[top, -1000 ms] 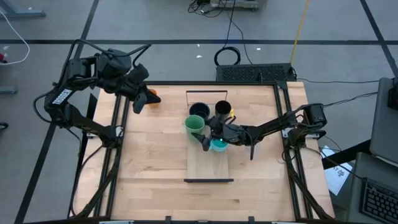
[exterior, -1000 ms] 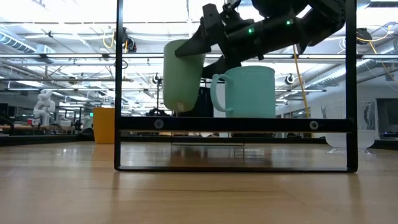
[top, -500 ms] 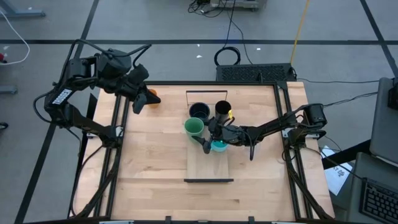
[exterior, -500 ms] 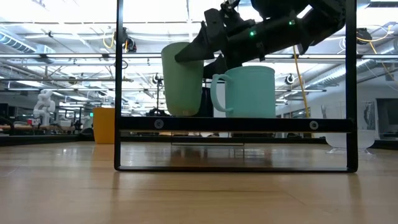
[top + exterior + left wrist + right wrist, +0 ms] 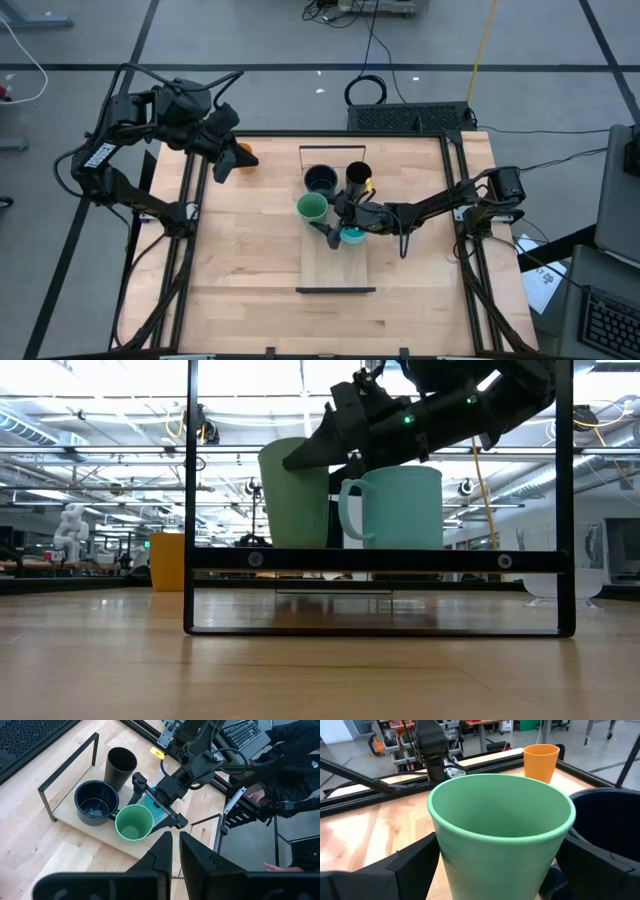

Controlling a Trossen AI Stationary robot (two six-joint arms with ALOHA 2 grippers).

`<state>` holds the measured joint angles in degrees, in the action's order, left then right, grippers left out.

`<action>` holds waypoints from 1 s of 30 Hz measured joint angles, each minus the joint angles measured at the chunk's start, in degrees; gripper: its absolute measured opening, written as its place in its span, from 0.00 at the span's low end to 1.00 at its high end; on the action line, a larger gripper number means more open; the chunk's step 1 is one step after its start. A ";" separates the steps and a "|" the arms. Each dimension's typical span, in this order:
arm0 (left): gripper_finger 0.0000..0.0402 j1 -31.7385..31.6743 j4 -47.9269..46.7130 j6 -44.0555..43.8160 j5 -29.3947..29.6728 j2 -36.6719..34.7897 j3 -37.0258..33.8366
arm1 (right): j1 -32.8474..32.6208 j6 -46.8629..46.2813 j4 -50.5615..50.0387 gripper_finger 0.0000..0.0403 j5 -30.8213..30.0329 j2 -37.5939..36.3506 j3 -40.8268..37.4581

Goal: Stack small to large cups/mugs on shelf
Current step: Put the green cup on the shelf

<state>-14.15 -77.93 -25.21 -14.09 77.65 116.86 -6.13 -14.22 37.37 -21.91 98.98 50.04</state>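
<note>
The right gripper point(image 5: 331, 222) hides most of the blue mug point(image 5: 400, 507) from above, its fingers clamped around the empty green cup point(image 5: 133, 822), upright on the shelf point(image 5: 322, 272). The left gripper point(image 5: 173, 851) is slightly open, holding nothing.

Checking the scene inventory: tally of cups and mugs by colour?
Green cup: 1
Orange cup: 1
Black cup: 1
Dark mug: 1
Blue mug: 1
Clear cup: 1
Total: 6
</note>
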 joint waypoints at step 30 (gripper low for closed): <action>0.08 0.00 -0.04 -0.15 0.02 0.00 0.00 | 0.17 4.46 0.96 0.98 1.01 0.02 0.00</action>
<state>-14.15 -77.97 -25.36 -14.06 77.65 116.86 -5.96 -9.76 38.33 -20.91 99.00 50.04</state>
